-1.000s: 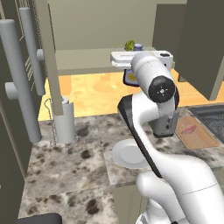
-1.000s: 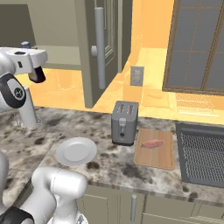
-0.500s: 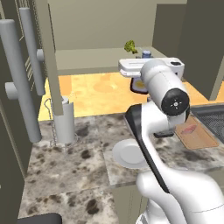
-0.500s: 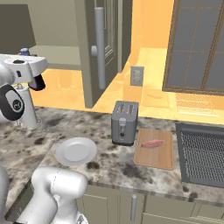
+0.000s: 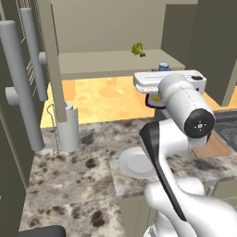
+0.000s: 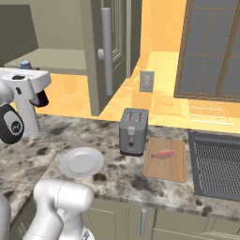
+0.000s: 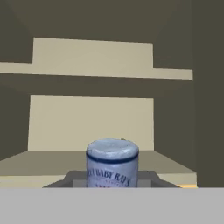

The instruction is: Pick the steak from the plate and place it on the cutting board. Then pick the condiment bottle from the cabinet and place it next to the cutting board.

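White-grey plate point(image 6: 81, 161) lies bare at the near edge of the counter point(image 6: 117, 180). The toaster point(image 6: 133, 131) stands just beyond it. The steak point(image 6: 164, 153) lies flat on the board point(image 6: 176, 169), to the right of the toaster. Step one therefore reads as complete. Step two is in hand. Farther off and higher, the gripper point(image 7: 112, 183) is at the front of the cabinet point(image 5: 106, 60). Its jaws are pressed together on the bottle point(image 7: 112, 164), high on the body, with the cap and label band standing clear above the dark tips. The bottle is upright in the air in front of the cabinet. Its base is clear of the shelf. The next move probably calls for a level carry across towards the board. A descent to bare counter beside the board should follow, away from the toaster and the steak, with the bottle kept upright until release. The hand view supplies the grip detail and the lettering on the label. The right base view supplies the target area: board, steak, toaster and the free counter round them. The left base view supplies the depth of the shelf, where a green vegetable point(image 5: 137, 48) sits well behind the bottle, at the back.
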You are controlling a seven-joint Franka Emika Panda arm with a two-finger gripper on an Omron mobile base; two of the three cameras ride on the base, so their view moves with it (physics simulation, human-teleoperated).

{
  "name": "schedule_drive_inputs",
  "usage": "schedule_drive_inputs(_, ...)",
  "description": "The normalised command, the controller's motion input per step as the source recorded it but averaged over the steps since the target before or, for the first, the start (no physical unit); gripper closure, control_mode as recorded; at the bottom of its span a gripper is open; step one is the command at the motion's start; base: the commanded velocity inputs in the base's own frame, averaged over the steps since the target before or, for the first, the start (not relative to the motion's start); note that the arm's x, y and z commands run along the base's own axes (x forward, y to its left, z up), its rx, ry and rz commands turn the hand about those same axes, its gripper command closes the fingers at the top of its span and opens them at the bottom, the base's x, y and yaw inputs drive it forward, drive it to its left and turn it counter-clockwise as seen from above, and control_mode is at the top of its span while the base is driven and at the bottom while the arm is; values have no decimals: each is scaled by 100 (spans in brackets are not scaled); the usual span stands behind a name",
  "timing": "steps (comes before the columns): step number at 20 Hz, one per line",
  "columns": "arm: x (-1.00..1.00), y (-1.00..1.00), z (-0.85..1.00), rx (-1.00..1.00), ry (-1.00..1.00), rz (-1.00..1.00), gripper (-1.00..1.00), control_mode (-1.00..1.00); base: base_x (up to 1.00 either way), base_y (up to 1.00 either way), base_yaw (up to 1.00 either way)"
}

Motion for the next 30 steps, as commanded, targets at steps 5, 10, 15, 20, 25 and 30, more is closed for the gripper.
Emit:
schedule_drive_inputs(5,-17,-12,-22,-1,-2,0,100,-100,0,0,0)
schedule_drive_inputs(10,-8,-17,-23,0,-1,0,100,-100,0,0,0)
schedule_drive_inputs(15,-8,-24,-17,0,0,0,100,-100,0,0,0)
schedule_drive_inputs(20,-17,-26,-8,0,0,0,100,-100,0,0,0)
schedule_drive_inputs(25,-21,-20,-12,-1,0,0,100,-100,0,0,0)
schedule_drive_inputs(30,-45,-1,-13,-4,0,2,100,-100,0,0,0)
